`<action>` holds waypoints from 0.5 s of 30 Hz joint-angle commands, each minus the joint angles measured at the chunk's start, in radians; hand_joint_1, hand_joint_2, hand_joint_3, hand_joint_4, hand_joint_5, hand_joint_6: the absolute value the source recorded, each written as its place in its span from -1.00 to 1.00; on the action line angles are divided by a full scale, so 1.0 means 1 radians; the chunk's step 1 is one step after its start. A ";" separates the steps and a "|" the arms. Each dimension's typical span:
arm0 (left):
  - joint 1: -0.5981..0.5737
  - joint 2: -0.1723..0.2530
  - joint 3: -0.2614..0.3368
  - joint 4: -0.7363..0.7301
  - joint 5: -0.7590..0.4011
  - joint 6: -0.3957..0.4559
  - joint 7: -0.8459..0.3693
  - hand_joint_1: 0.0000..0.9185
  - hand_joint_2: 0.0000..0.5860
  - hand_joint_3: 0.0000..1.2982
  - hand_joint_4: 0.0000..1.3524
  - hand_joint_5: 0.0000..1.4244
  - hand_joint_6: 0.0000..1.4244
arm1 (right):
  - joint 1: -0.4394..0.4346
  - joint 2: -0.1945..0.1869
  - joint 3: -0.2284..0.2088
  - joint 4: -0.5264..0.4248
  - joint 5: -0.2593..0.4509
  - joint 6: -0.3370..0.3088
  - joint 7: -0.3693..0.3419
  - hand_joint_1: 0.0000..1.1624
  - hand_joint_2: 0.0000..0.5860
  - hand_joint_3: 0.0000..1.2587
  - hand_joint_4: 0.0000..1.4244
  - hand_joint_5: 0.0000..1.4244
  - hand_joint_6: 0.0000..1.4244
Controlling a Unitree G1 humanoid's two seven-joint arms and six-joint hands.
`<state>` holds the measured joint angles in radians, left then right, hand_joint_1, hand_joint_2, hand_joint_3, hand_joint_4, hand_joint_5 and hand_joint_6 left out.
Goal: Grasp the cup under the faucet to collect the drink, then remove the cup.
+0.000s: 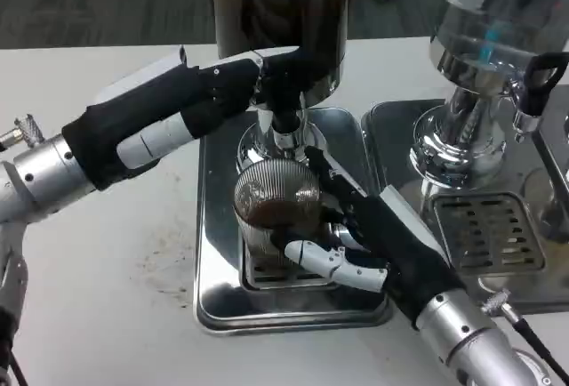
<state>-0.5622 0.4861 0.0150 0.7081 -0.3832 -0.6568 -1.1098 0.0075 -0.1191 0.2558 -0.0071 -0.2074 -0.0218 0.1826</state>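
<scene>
While the cup [276,204] is standing on the grate of the metal tray [218,253], directly under the faucet [283,124], it is gripped from its right side by the right robot hand [360,239], whose fingers are wrapped around the ribbed wall. A brown drink is seen inside the cup, and the level seems to be still rather low. The left robot hand [258,84] is placed at the faucet of the dark dispenser [280,4], with its fingers closed around the lever part; whether the lever is pressed at this moment cannot be told.

Several risks are judged from this position. If the faucet is kept open too long, the cup can be overfilled and the drink is spilled onto the tray. If the cup is pulled away before the faucet is shut, the stream falls on the grate and perhaps on the right robot hand. The cup looks thin and soft, so it can be squeezed by a strong grip and the liquid is pushed over the rim. A tilt during removal can also cause a spill on the white surface [107,270]. A second dispenser [484,92] stands just beside on the right and could be touched by the forearm.
</scene>
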 commanded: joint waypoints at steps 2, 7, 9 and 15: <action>0.003 -0.014 0.020 0.007 0.005 0.035 -0.034 -1.00 -0.67 -0.80 -0.90 -0.82 -0.75 | -0.006 0.008 -0.001 0.006 0.010 -0.019 -0.005 0.08 -0.20 -0.98 -1.00 -1.00 -0.80; -0.002 -0.025 0.042 0.000 -0.018 0.092 -0.060 -1.00 -0.67 -0.80 -0.90 -0.82 -0.75 | -0.002 0.012 0.000 0.005 0.011 -0.019 -0.008 0.08 -0.20 -0.98 -1.00 -1.00 -0.80; -0.002 -0.029 0.053 -0.004 -0.027 0.120 -0.072 -1.00 -0.68 -0.80 -0.90 -0.82 -0.75 | -0.001 0.013 0.000 0.005 0.011 -0.019 -0.008 0.08 -0.20 -0.98 -1.00 -1.00 -0.80; -0.002 -0.032 0.090 -0.020 -0.069 0.226 -0.107 -1.00 -0.69 -0.77 -0.86 -0.78 -0.73 | -0.001 0.015 -0.001 0.006 0.011 -0.021 -0.008 0.08 -0.20 -0.98 -1.00 -1.00 -0.80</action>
<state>-0.5622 0.4542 0.0916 0.7012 -0.4351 -0.4706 -1.1946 0.0074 -0.1095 0.2557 -0.0061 -0.2073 -0.0225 0.1819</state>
